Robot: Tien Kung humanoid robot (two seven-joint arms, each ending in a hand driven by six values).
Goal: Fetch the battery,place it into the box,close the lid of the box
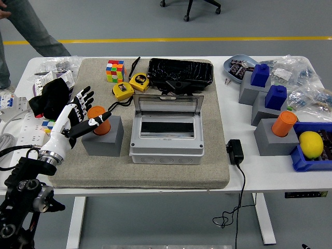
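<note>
An orange battery (99, 119) stands upright in a grey block (103, 138) on the left of the grey mat. My left hand (87, 110) is at the battery's left side, open, fingers spread above and behind it and the thumb reaching across its front; whether the thumb touches it is unclear. The grey box (166, 138) sits mid-mat with its clear lid (166, 106) standing upright at the back. A second orange battery (284, 123) stands in a grey block at the right. The right hand is out of view.
Behind the box lie a black tray (180, 74), two yellow tape measures (139, 81) and a Rubik's cube (115, 70). Blue batteries (260, 74) on grey blocks, a lemon (310, 143) in a blue bin and a black adapter (234, 152) are at the right. A person's legs (26, 26) show top left.
</note>
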